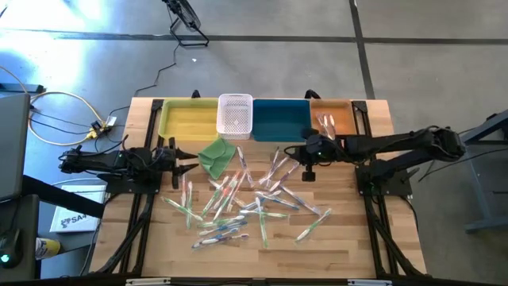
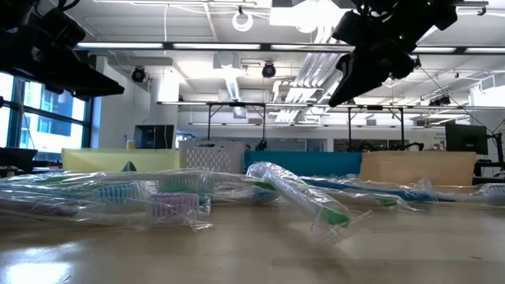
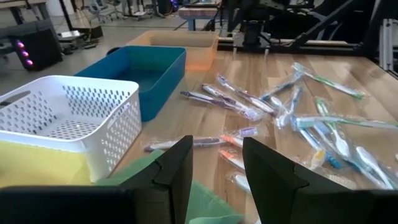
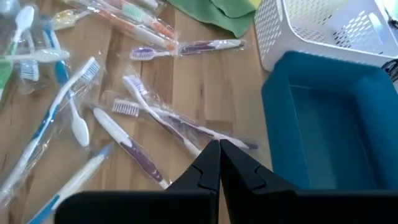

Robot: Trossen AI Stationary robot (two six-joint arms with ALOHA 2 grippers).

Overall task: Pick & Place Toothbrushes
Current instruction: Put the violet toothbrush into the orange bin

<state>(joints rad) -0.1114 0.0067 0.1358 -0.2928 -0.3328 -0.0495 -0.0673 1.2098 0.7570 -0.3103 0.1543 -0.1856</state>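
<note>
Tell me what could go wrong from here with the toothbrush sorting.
1. The toothbrushes lie piled and crossed in shiny wrappers, so a pinch may lift two at once or slip off.
2. The right gripper hangs shut above purple-handled brushes beside the teal bin; descending shut, it would push them rather than grasp.
3. The left gripper, open, sits beside the green cloth and could snag it.

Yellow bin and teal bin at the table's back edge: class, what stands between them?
A white perforated basket stands between the yellow bin and the teal bin, plainest in the high view.
</note>
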